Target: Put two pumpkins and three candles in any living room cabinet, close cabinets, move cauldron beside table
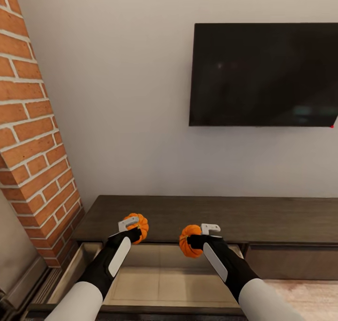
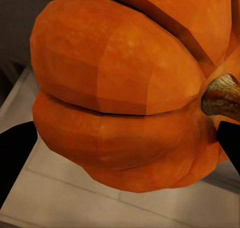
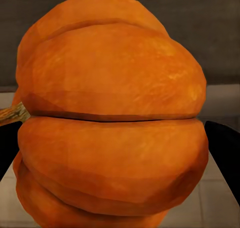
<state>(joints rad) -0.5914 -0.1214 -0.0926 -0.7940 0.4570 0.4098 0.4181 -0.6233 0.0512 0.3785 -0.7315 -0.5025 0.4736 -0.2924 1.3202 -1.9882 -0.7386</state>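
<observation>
The left gripper (image 1: 133, 226) has its jaws pinching a pumpkin (image 1: 139, 226); the right gripper (image 1: 201, 234) has its jaws pinching the other pumpkin (image 1: 188, 240). In each wrist view the orange ribs sit between the dark jaws, stems (image 2: 221, 95) sideways, pale drawer floor beyond.

Both pumpkins hang over the open drawer (image 1: 159, 276) of the cabinet (image 1: 211, 215), near its back edge, just above the level of the cabinet top. The drawer is pulled out at the cabinet's left end, beside the brick column (image 1: 35, 138); a TV (image 1: 263, 74) hangs on the wall above the cabinet.

Risks, as I judge them: released from this height, a round pumpkin may roll or bounce toward the drawer's rim. The left one sits closest to the cabinet top's lip and could catch there instead of dropping in. Lowering both arms together could knock the pumpkins against each other.
</observation>
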